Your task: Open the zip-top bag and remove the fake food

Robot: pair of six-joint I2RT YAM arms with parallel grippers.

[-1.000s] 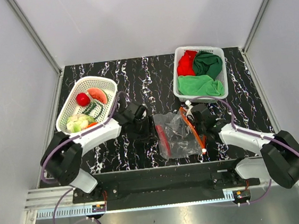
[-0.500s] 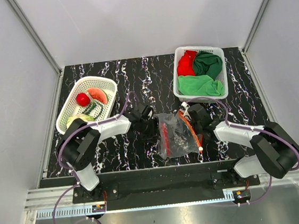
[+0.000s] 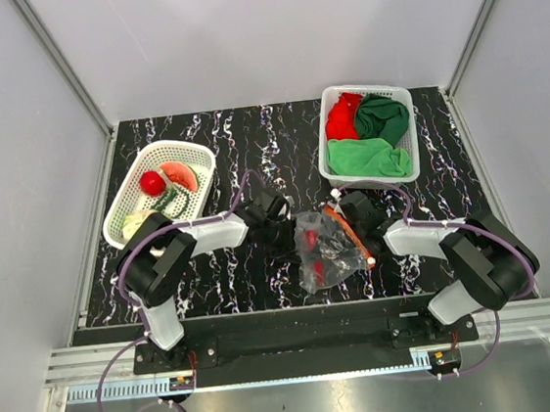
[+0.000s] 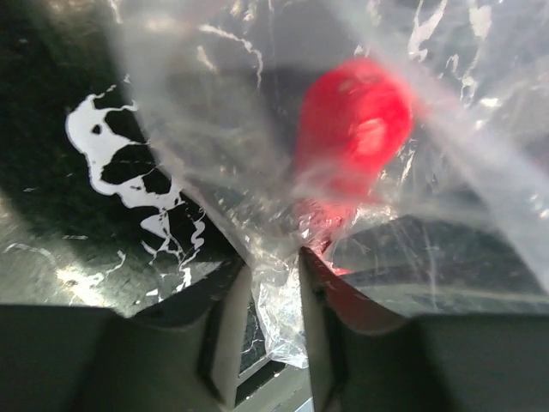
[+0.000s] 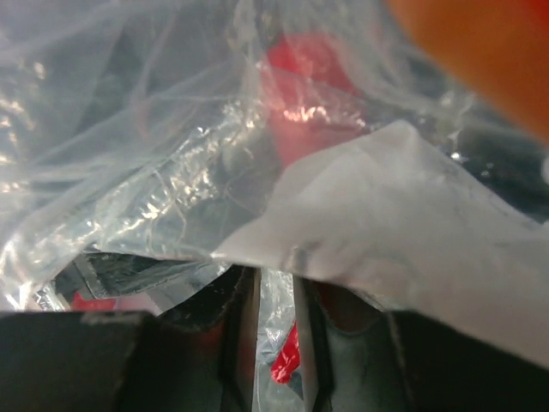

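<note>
The zip-top bag lies crumpled between my two grippers, its orange-red zip strip on the right side. My left gripper is at its left edge. In the left wrist view its jaws are closing around a gathered fold of clear film, with a red round fake food piece inside the bag just beyond. My right gripper is at the zip side. Its narrow-open jaws have loose film and a bit of red strip between them. More fake food lies in the left basket.
A white mesh basket at the back left holds a watermelon slice, a red fruit and a cabbage. Another white basket at the back right holds red and green cloths. Grey walls close in the black marbled table.
Both grippers have closed in on the bag, which is now bunched narrower. The left jaws have narrowed onto the film. The right jaws have parted a little.
</note>
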